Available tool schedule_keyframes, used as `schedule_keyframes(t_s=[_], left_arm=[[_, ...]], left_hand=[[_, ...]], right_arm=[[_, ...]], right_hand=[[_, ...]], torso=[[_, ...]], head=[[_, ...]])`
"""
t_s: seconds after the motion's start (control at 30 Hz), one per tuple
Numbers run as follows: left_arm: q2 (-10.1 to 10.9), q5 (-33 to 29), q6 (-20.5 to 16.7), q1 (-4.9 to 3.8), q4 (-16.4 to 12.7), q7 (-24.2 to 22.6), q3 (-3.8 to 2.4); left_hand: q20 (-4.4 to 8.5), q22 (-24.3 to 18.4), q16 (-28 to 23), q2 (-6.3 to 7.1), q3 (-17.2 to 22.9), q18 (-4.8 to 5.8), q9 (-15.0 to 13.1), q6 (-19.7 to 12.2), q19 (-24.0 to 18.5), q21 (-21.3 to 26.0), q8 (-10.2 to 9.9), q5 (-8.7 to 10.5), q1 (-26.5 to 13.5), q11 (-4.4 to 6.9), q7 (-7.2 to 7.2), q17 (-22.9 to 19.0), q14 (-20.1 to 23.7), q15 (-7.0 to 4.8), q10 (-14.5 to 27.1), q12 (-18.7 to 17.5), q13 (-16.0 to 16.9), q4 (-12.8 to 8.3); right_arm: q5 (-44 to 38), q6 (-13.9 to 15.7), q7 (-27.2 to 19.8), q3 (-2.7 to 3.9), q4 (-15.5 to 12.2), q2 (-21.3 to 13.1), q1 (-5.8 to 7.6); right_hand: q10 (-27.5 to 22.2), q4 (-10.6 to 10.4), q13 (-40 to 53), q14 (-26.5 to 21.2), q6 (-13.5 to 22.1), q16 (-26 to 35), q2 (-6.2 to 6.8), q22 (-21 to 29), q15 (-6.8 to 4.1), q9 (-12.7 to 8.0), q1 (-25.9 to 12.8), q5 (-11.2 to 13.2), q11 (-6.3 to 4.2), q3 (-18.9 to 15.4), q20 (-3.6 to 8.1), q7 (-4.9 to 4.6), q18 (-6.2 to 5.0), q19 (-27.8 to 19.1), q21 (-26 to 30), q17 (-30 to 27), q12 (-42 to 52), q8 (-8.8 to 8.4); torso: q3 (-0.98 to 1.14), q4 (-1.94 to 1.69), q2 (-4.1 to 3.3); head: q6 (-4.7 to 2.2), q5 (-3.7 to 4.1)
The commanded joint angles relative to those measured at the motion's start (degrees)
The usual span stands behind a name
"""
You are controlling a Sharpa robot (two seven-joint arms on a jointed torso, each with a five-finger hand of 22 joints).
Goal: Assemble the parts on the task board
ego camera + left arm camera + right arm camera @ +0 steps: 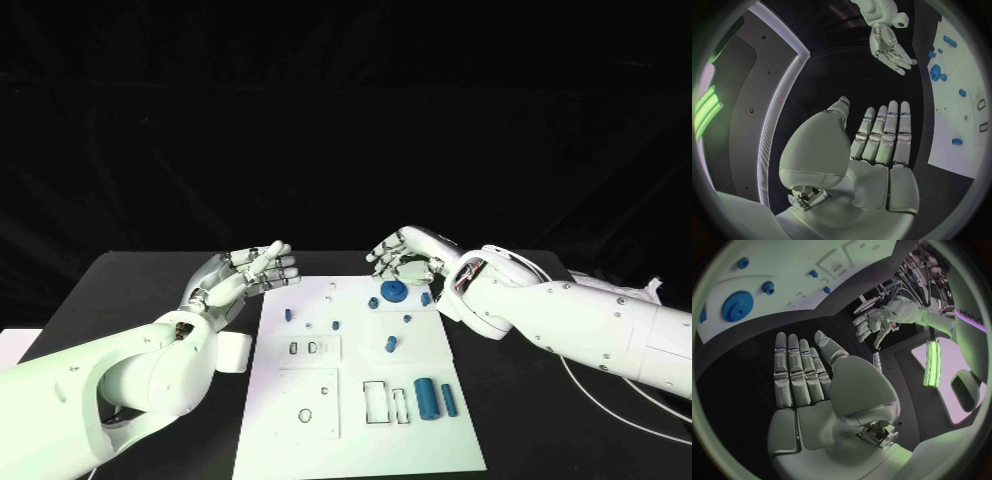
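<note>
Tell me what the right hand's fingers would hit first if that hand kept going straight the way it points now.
Probably the far part of the task board, left of the blue gear: in the right wrist view the right hand has its fingers extended toward that edge, with bare black table between. Height above the board is unclear.

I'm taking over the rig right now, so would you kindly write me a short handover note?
Left robot hand: open, holding nothing, beside the task board's left edge.
Right robot hand: open, holding nothing, at the board's far edge above the blue gear.
Parts: the gear sits at the far end; two blue cylinders lie near the right edge; small blue pieces are scattered between.
Done: cannot tell.
Left: neither hand holds a part; assembly remains.
</note>
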State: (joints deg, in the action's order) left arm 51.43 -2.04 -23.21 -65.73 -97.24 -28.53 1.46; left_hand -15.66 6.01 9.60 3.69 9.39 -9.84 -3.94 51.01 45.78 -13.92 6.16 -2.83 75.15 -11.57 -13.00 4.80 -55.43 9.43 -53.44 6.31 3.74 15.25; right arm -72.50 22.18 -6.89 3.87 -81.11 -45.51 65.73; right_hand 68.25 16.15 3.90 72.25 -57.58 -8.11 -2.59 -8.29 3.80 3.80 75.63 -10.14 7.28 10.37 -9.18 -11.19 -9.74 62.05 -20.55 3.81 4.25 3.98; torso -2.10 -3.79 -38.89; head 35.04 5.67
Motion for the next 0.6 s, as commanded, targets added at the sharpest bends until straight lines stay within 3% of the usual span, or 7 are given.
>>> schedule_keyframes(t_s=[0.03, 0.2, 0.3, 0.43, 0.6], left_arm=[[0.4, -2.9, 2.4, -0.16, -1.2, -0.8, -0.13], [0.7, -3.1, 2.7, -0.18, -2.0, -0.8, -0.18], [0.9, -3.2, 2.9, -0.18, -2.4, -0.8, -0.20], [1.2, -3.2, 3.1, -0.18, -2.9, -0.7, -0.24], [1.4, -3.2, 3.3, -0.18, -3.4, -0.6, -0.33]], left_hand=[[-0.07, -0.1, -0.2, -0.29, -0.3, -0.70, 0.1, 0.6, 0.5, 0.0, -0.3, 0.01, -0.2, -0.06, -1.33, -0.1, -0.3, -0.05, -0.2, -0.2, -0.1, 0.0], [-0.07, -0.1, -0.3, -0.33, -0.4, -0.69, 0.1, 0.6, 0.5, 0.0, -0.4, 0.00, -0.2, -0.05, -1.32, -0.1, -0.3, -0.05, -0.3, -0.2, -0.1, 0.0], [-0.07, -0.1, -0.3, -0.33, -0.4, -0.69, 0.1, 0.6, 0.5, 0.0, -0.4, 0.00, -0.2, -0.05, -1.32, -0.1, -0.3, -0.05, -0.3, -0.3, -0.1, 0.0], [-0.06, -0.2, -0.3, -0.29, -0.5, -0.69, 0.1, 0.7, 0.5, 0.1, -0.4, 0.00, -0.2, -0.05, -1.33, -0.1, -0.3, -0.04, -0.3, -0.3, -0.1, -0.1], [-0.06, -0.2, -0.3, -0.29, -0.5, -0.69, 0.1, 0.7, 0.5, 0.1, -0.4, 0.00, -0.2, -0.05, -1.33, -0.1, -0.3, -0.04, -0.3, -0.3, -0.1, -0.1]], right_arm=[[-18.0, -2.2, 7.6, 0.18, -0.3, 0.3, 0.09], [-23.7, -6.4, 10.8, 0.61, -0.7, 0.6, 0.14], [-26.3, -8.7, 11.9, 0.86, -1.0, 0.7, 0.15], [-28.4, -11.2, 12.9, 1.14, -1.3, 0.8, 0.16], [-31.2, -14.2, 14.5, 1.38, -1.9, 0.8, 0.17]], right_hand=[[1.3, -0.3, 0.1, 3.8, -0.9, -0.9, 0.75, -1.3, -1.14, 0.1, -0.5, 1.8, -0.83, 0.2, 1.32, 0.69, -0.87, 2.9, -2.7, 0.2, -0.3, -0.05], [2.1, -1.1, 0.1, 10.4, -1.5, -3.4, 1.56, -3.4, -2.74, 0.1, -1.6, 3.9, -1.79, 0.1, 3.18, 1.54, -0.82, 6.9, -6.9, 0.7, -0.5, -0.13], [2.7, -1.2, 0.2, 12.4, -1.9, -4.3, 1.91, -4.3, -3.27, 0.1, -1.8, 2.2, -2.37, 0.6, 3.88, 2.13, -0.75, 7.7, -8.7, 0.8, -0.5, -0.14], [1.9, -1.8, 0.0, 14.2, -1.5, -5.7, 2.75, -5.2, -3.64, 0.0, -2.7, 2.1, -2.57, 0.8, 4.21, 2.69, -0.69, 8.2, -10.3, 1.0, -0.7, -0.34], [1.1, -2.8, 0.1, 14.6, -1.6, -13.1, 3.53, -7.3, -4.03, 0.1, -3.3, 2.5, -2.94, 1.9, 4.74, 3.07, -0.68, 9.4, -14.0, 3.3, -0.6, -0.24]], torso=[[-0.43, -0.89, -1.56], [-0.70, -1.58, -2.60], [-0.86, -1.82, -3.15], [-1.10, -1.99, -3.88], [-1.18, -2.17, -4.42]], head=[[-0.34, 0.56], [-0.51, 1.33], [-0.57, 1.55], [-0.69, 1.96], [-0.70, 2.05]])
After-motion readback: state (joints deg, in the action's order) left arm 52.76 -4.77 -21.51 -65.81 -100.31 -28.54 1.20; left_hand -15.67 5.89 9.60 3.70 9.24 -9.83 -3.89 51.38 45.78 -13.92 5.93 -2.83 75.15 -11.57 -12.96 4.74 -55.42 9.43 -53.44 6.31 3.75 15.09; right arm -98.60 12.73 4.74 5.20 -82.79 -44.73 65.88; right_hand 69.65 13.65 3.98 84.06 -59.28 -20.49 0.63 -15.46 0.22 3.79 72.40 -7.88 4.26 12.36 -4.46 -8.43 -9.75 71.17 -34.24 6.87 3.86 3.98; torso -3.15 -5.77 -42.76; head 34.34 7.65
